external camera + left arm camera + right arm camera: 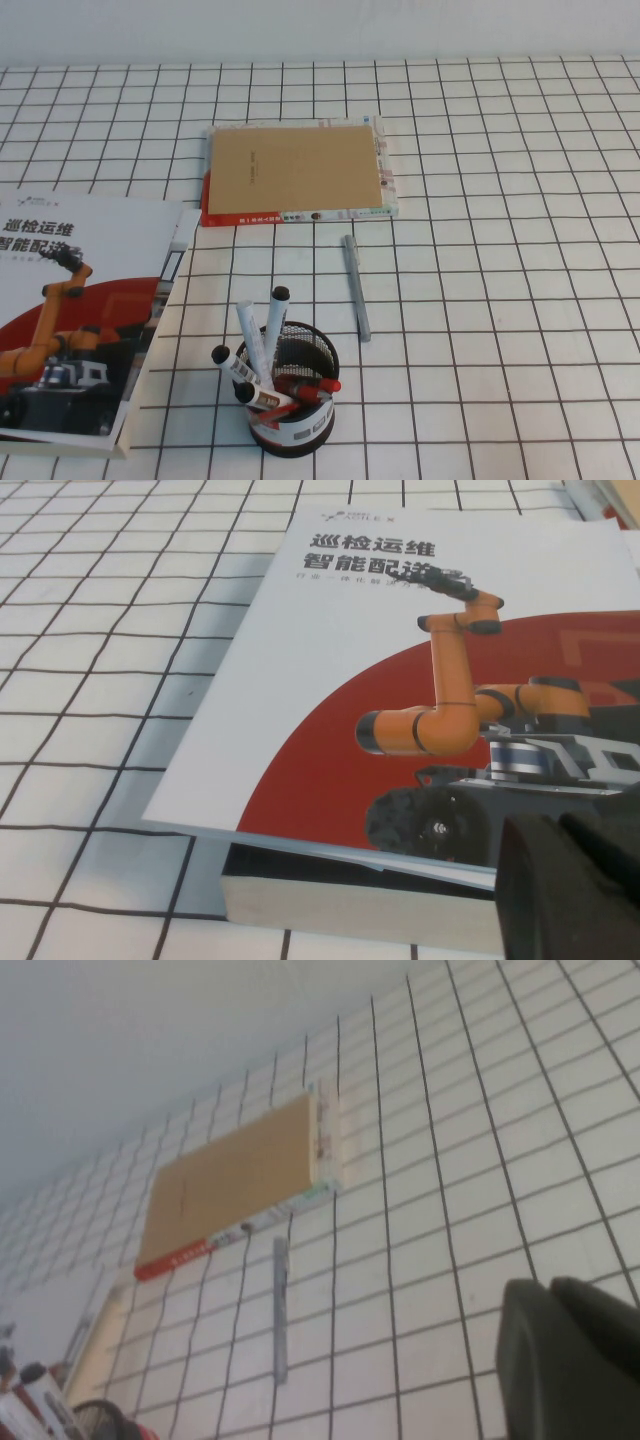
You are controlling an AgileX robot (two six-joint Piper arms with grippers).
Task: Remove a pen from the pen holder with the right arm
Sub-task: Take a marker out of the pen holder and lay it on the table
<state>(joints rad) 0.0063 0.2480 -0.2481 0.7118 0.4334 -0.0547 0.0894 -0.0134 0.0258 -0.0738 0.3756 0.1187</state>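
Reaching from the right looks best. White gridded tabletop (pixel 520 330); large white robot-cover book (pixel 70 300), left; brown-covered book (pixel 295 170), centre. Black mesh pen holder (pixel 320 347) near front, black-capped white markers (pixel 274 318) tilting leftward. Right gripper (pixel 560 1350) closed, raised well apart: open first, pinch one cap, lift along its tilt. Left gripper (pixel 570 890) above book edge; opening unclear.

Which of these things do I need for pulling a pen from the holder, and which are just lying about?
Job: pen holder; markers standing in it; right claw, shut, off to the holder's right.
Lying about: grey pen flat on the table; brown book; robot-cover book; left claw, parked by that book.
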